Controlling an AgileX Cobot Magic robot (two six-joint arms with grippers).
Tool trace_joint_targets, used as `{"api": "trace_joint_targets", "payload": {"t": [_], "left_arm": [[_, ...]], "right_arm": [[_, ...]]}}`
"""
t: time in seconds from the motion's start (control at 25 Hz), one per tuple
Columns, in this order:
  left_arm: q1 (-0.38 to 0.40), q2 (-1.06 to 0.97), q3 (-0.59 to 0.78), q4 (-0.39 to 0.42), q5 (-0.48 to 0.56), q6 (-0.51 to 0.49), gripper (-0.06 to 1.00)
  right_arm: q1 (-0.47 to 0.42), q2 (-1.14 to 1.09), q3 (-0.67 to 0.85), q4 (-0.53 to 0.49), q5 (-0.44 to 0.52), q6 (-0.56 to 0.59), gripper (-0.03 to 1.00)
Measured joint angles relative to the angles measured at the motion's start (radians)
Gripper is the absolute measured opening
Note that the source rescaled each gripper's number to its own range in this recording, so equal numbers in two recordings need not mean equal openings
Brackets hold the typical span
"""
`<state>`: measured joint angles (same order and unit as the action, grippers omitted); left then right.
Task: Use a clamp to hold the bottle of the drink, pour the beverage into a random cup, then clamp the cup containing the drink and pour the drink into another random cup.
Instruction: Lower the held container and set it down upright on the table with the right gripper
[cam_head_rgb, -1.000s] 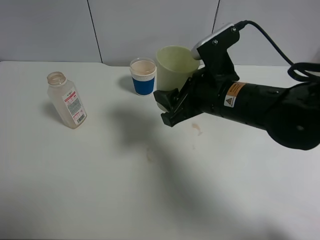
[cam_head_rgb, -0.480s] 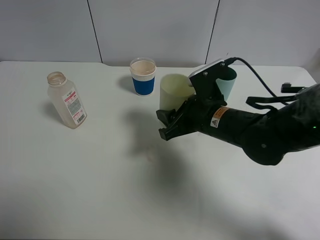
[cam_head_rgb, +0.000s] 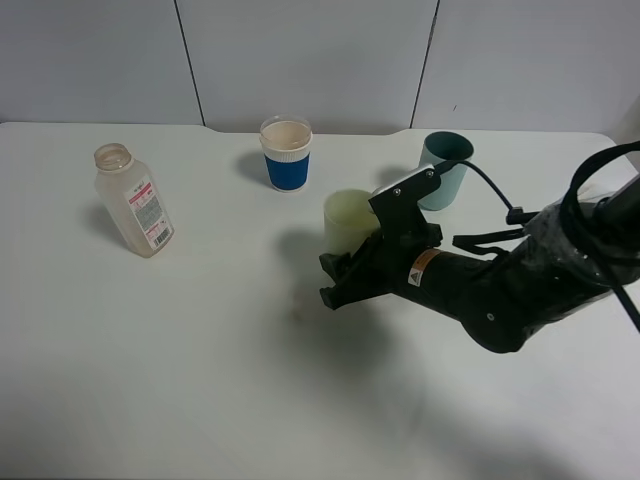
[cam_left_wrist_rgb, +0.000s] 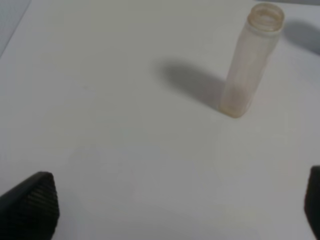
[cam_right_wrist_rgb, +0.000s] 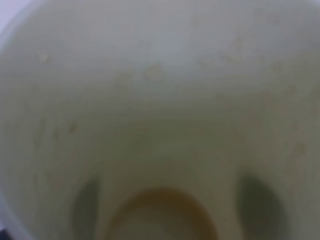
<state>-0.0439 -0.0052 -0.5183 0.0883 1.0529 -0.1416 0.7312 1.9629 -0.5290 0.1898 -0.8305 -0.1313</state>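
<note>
Right gripper (cam_head_rgb: 338, 280) is clamped down tight on the pale yellow-green cup (cam_head_rgb: 348, 221), so it's got it by the wall, near the middle of the table (cam_head_rgb: 150, 380). Seen from the high camera the cup looks about upright and low, close to or on the tabletop; can't tell which, since the arm hides its base. The teal cup (cam_head_rgb: 443, 170) stands just to the right and a bit farther back, upright, mouth open. That's the one the drink should end up in, so my guess is the pale cup sits this close to keep the tipping move short. The blue-banded white cup (cam_head_rgb: 286, 153) is off at the far side, left of both, out of the way. The bottle (cam_head_rgb: 132, 199) stands upright at far left, well apart from everything, cap off and looking basically empty. A couple of faint brown spots on the table near the gripper look like drips.

Left wrist view: the left gripper (cam_left_wrist_rgb: 175, 210) has its fingers spread wide with nothing between them, hanging above bare table, the bottle (cam_left_wrist_rgb: 250, 60) standing beyond it, untouched. Probably just parked clear.

Right wrist view: all you get is the inside of the pale cup (cam_right_wrist_rgb: 160, 90), droplets on the wall and a small brown pool of beverage (cam_right_wrist_rgb: 160, 215) at the bottom. Fingers show as dark shadows through the plastic.
</note>
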Motion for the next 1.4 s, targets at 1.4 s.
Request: {"api": "trace_joint_targets", "payload": {"t": [1.4], "left_arm": [[0.000,0.000,0.000,0.000,0.000,0.000,1.00]], "right_arm": [[0.000,0.039,0.002,0.002,-0.056,-0.093,0.13]]}}
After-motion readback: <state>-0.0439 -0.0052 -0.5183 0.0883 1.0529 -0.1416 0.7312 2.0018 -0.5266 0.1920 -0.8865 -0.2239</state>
